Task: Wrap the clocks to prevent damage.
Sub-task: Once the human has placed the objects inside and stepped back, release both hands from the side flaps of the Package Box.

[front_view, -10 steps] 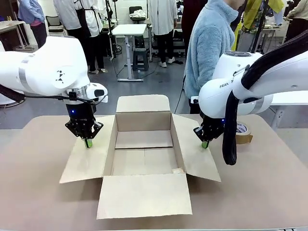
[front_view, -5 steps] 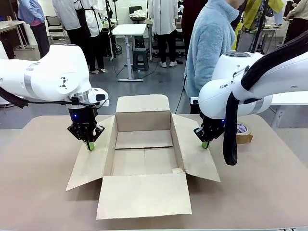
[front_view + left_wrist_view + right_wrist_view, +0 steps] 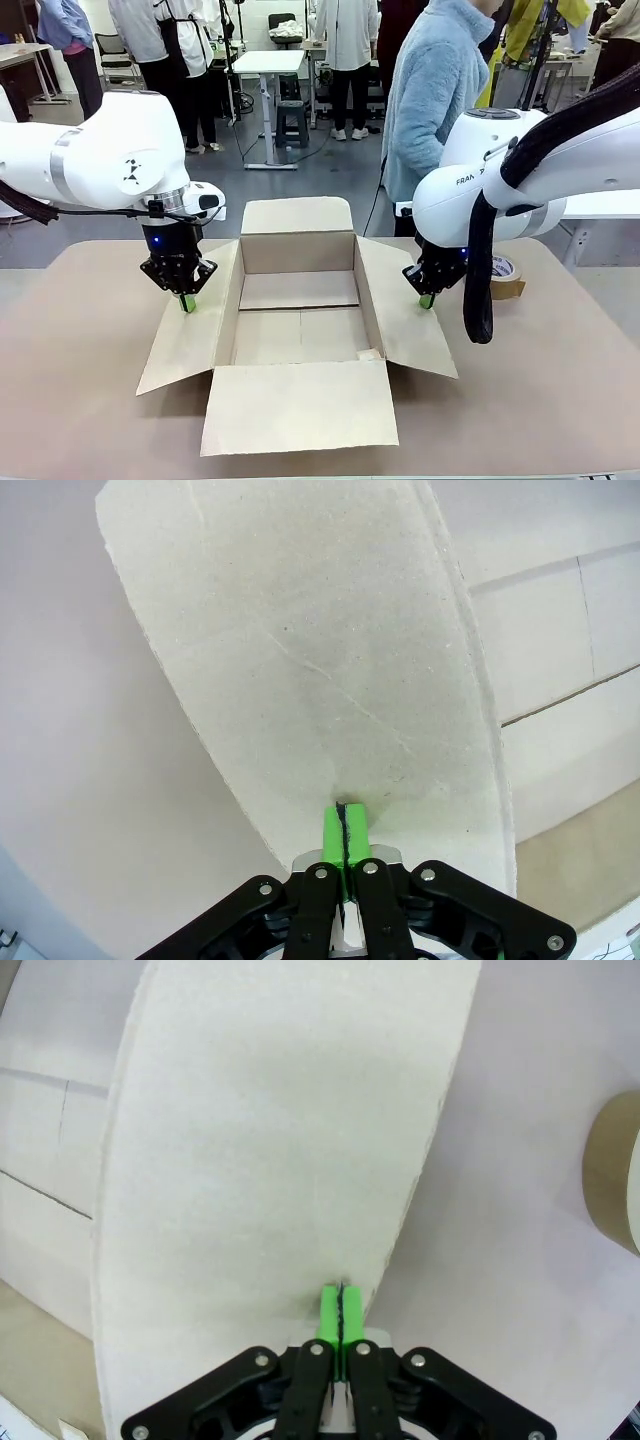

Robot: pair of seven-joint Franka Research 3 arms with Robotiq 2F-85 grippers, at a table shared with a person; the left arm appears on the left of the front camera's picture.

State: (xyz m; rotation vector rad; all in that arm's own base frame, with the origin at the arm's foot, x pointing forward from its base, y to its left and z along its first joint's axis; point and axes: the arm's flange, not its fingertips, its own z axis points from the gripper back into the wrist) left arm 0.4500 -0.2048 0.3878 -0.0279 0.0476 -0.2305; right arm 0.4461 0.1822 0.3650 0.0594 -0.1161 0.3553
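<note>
The clocks are not yet lying in the box point(image 3: 298, 262) between the jaws. The left gripper point(image 3: 187, 303) and right gripper point(image 3: 427, 300), jaws together, are pressing its flaps point(image 3: 190, 345) outward; the left is resettling slightly, keeping it open.

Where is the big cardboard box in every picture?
Front view: the cardboard box sits open in the middle of the table, between the left gripper and the right gripper.
Left wrist view: its left flap runs up the middle, its inside at right.
Right wrist view: its right flap runs up the middle, its inside at left.
Shared landmark: the table.
</note>
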